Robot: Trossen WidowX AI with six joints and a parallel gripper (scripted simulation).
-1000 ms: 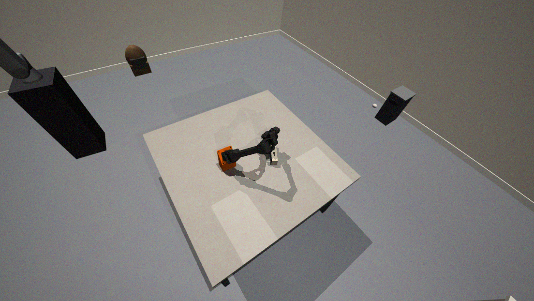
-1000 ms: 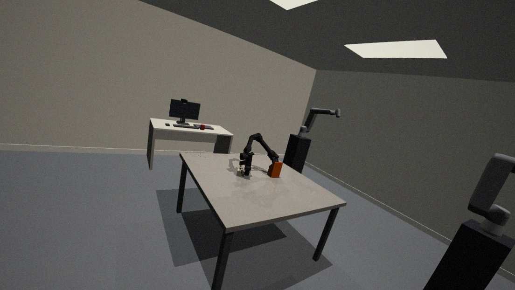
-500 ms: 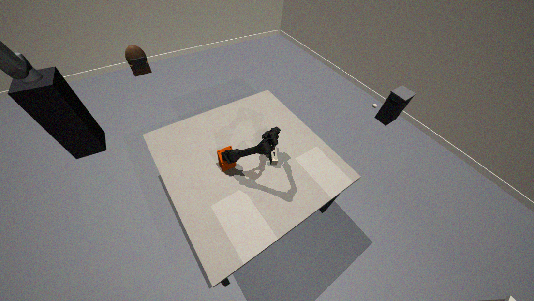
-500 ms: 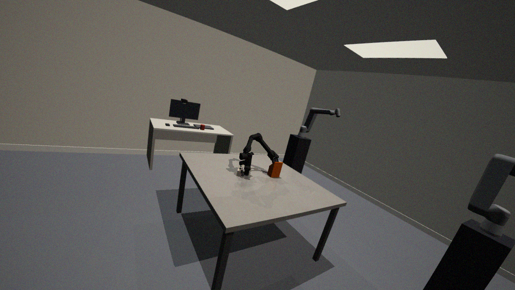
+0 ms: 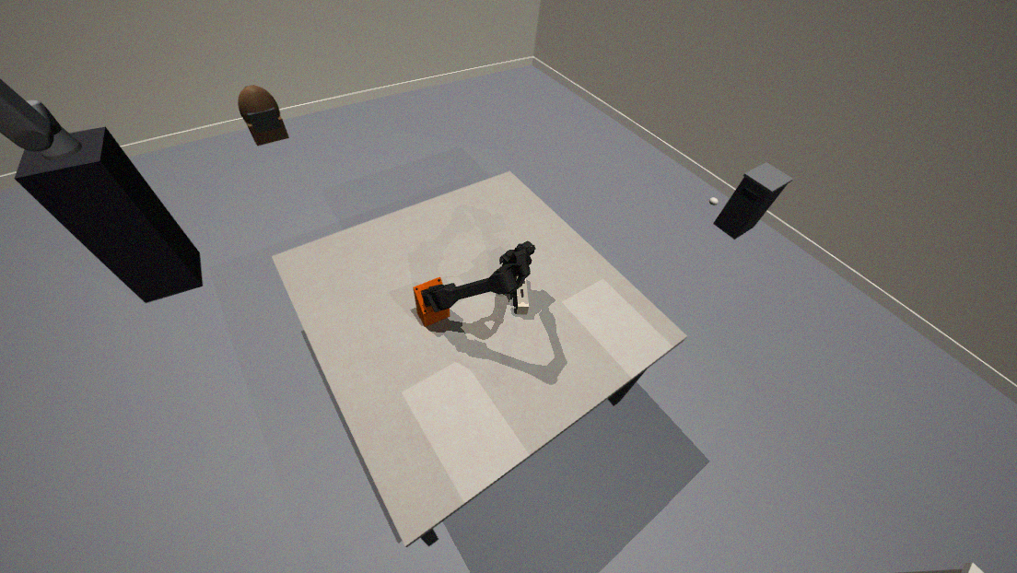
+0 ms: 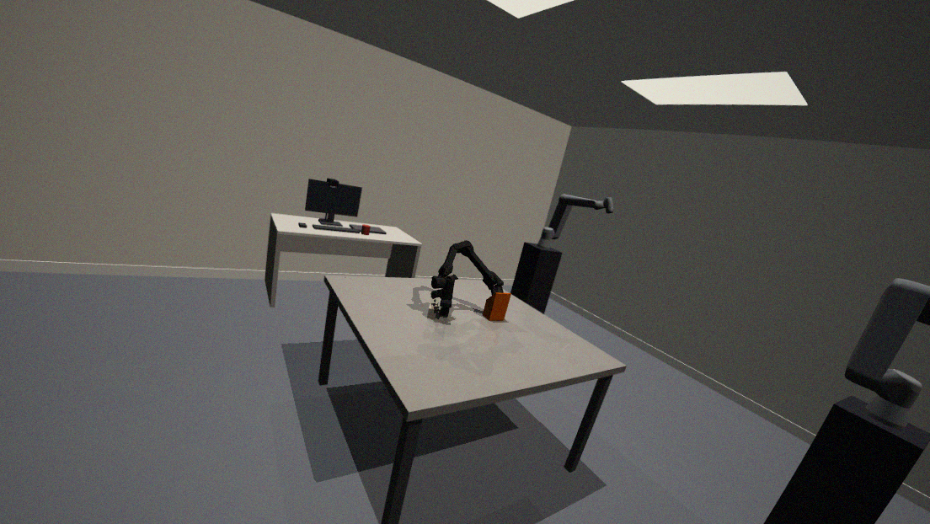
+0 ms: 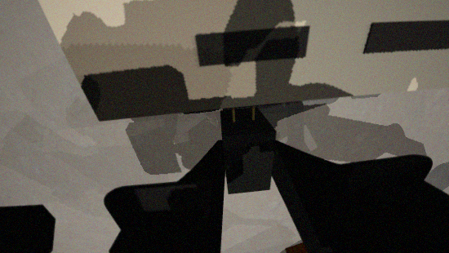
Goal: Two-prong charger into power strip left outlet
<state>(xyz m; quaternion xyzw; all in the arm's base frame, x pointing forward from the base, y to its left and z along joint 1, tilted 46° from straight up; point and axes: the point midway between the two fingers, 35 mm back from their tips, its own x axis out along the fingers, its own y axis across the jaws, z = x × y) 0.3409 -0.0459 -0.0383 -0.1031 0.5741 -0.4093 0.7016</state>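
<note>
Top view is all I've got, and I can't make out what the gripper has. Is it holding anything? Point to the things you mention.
Observer: Yes. The wrist view shows the black two-prong charger [image 7: 250,175] between the fingers of the gripper [image 5: 516,309] [image 6: 443,314] [image 7: 242,143].

Operator: Okay, and are the prongs in the power strip yet?

Observer: No. In the wrist view, both brass-colored prongs [image 7: 233,115] [image 7: 253,113] show bare, outside the dark recesses of the power strip [image 5: 522,307] [image 6: 431,312] [image 7: 347,61].
</note>
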